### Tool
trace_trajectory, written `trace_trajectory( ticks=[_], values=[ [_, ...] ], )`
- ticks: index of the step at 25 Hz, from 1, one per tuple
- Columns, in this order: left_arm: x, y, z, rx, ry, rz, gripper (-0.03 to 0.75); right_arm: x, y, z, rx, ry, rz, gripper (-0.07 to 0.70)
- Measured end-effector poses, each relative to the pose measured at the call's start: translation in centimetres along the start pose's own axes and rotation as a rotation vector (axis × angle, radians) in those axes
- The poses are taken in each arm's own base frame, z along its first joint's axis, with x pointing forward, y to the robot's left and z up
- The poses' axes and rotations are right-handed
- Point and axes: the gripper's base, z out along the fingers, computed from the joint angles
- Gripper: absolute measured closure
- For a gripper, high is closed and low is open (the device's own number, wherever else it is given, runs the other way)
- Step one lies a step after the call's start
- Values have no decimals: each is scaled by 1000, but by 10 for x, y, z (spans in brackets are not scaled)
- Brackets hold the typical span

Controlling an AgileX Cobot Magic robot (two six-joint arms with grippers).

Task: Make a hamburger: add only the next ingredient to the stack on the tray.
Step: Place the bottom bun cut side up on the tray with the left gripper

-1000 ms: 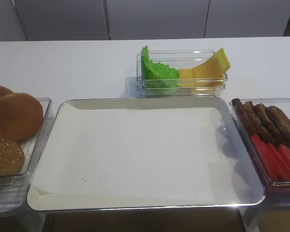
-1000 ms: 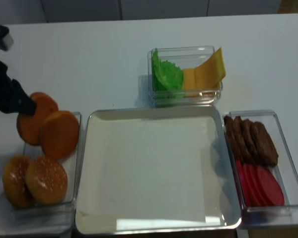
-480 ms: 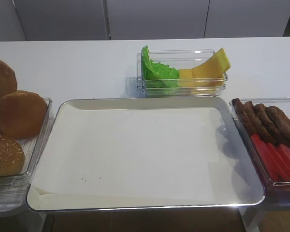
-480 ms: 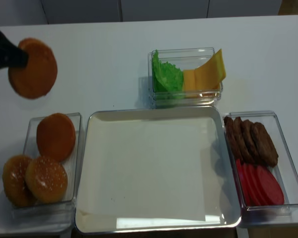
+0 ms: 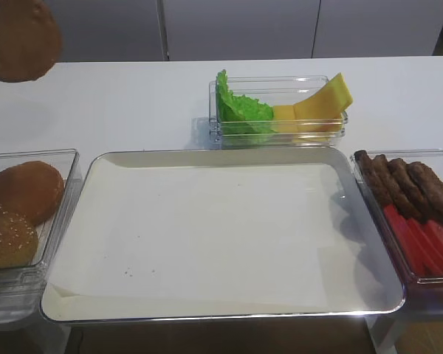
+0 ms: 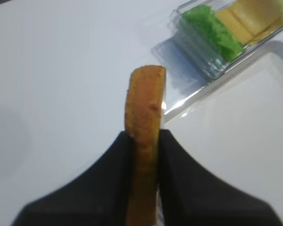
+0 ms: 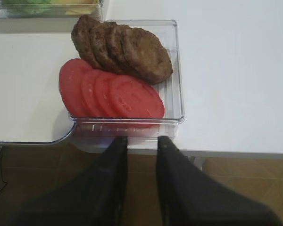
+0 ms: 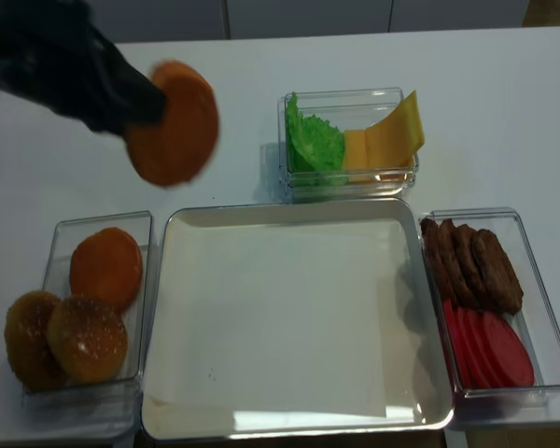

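Patties (image 7: 122,52) and tomato slices (image 7: 111,94) (boxed)

bun half (image 8: 173,122): golden-brown, seedless | sesame bun (image 8: 86,338): brown, pale-speckled | tray (image 8: 437,411): shiny silver, white lining | lettuce (image 8: 314,140): green | cheese (image 8: 389,135): yellow | tomato slices (image 7: 114,93): red | patties (image 7: 125,47): dark brown

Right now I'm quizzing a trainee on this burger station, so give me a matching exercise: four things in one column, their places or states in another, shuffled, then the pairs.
Things:
1. plain bun half
2. tray
3. tomato slices
4. lettuce

Places or states:
A. in the far clear container, beside the cheese
B. nothing on its white paper lining
C. held in the air by the left gripper
D. in the right-hand container, in front of the patties

Pairs: 1-C, 2-B, 3-D, 4-A
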Motion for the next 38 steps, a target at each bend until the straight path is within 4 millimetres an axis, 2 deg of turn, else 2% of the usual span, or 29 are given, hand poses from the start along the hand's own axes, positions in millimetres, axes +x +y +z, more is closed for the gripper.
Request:
trace_trajectory(
  ticks=[5, 9, 13, 16, 19, 21, 27, 36, 38],
  values=[
    [-13, -59, 35, -51, 141, 85, 602, 0, 0, 0, 0, 0, 0, 451],
    [-21, -98, 64, -147, 156, 103, 602, 0, 0, 0, 0, 0, 0, 451],
    [-22, -127, 97, -249, 194, 132, 602, 0, 0, 0, 0, 0, 0, 451],
    [-19, -141, 121, -325, 227, 154, 602, 0, 0, 0, 0, 0, 0, 451],
    [-13, -151, 137, -379, 274, 185, 602, 0, 0, 0, 0, 0, 0, 451],
    [-10, -154, 142, -412, 301, 195, 602, 0, 0, 0, 0, 0, 0, 451],
    [-9, -147, 140, -549, 326, 191, 602, 0, 0, 0, 0, 0, 0, 451],
    [5, -151, 177, -574, 432, 193, 602, 0, 0, 0, 0, 0, 0, 451],
    [7, -153, 180, -571, 438, 197, 602, 0, 0, 0, 0, 0, 0, 452]
  ],
)
